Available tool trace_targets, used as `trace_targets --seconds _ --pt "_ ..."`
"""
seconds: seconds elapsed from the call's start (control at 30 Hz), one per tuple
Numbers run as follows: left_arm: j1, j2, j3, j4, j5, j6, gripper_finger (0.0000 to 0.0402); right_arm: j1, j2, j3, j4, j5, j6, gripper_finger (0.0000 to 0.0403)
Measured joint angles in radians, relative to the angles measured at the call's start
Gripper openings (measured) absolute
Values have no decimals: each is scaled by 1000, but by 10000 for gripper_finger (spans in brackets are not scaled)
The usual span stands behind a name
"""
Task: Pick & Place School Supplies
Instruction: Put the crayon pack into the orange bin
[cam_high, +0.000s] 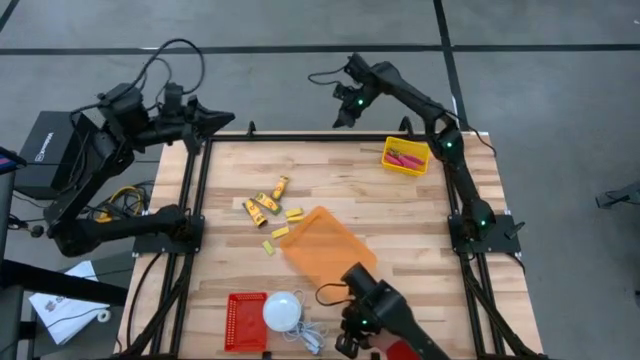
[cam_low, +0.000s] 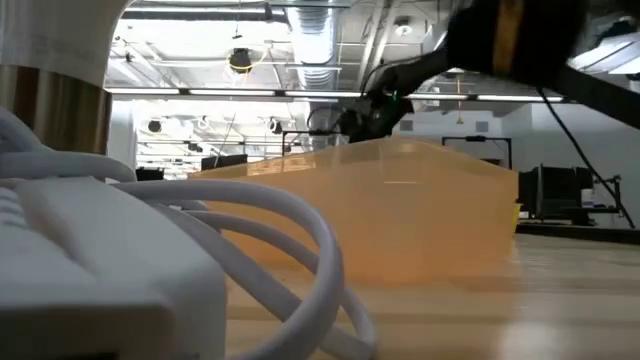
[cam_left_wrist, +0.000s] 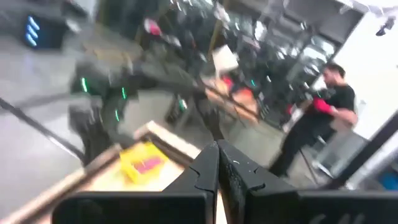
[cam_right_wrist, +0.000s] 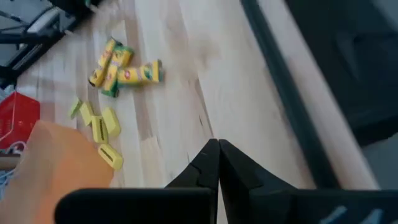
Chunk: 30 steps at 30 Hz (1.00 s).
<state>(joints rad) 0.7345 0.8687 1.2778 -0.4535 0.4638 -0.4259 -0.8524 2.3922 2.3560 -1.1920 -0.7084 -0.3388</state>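
— Hidden or hard to make out anywhere?
— Plenty. From bench height, blocked by a white cord (cam_low: 260, 230) right up close and by the orange tray (cam_low: 420, 220) behind it. Scissors (cam_high: 404, 158) just pink streaks inside the yellow bin (cam_high: 421, 146) at two o'clock on the bench (cam_high: 400, 215); count unclear.
— Remaining supplies?
— Loose at ten o'clock from centre: three packets (cam_high: 266, 200) bunched together, small yellow blocks (cam_high: 281, 232) scattered just beside the tray's nine o'clock edge.
— Pincers?
— Left pincer (cam_left_wrist: 217, 148) pressed together, pinching nothing, off the eleven o'clock corner. Right pincer (cam_right_wrist: 217, 144) likewise, beyond the twelve o'clock edge, facing the packets.
— Anything else around?
— Red bin (cam_high: 245, 320) at seven o'clock, white dome (cam_high: 282, 310) just beside it. Dark jointed piece (cam_high: 375, 315) at six o'clock, cut off at the edge. Blurred person (cam_left_wrist: 317, 118) beyond the bench.
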Motion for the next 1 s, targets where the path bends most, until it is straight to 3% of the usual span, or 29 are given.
trace_targets --seconds 0.2,0.47,0.6,0.87,1.0 --pt "-21 143 0 -194 56 94 1 -30 -205 1 99 -68 66 0" --pt "-103 350 0 -176 57 162 22 -56 -516 1 140 -82 133 0" --pt "-108 440 0 -185 45 159 63 -61 -633 1 137 -68 169 0" --pt "-108 632 0 -245 -129 161 174 -49 -785 1 127 -42 239 1" --pt "-108 701 0 -290 -186 156 223 -46 -823 0 126 -42 261 21"
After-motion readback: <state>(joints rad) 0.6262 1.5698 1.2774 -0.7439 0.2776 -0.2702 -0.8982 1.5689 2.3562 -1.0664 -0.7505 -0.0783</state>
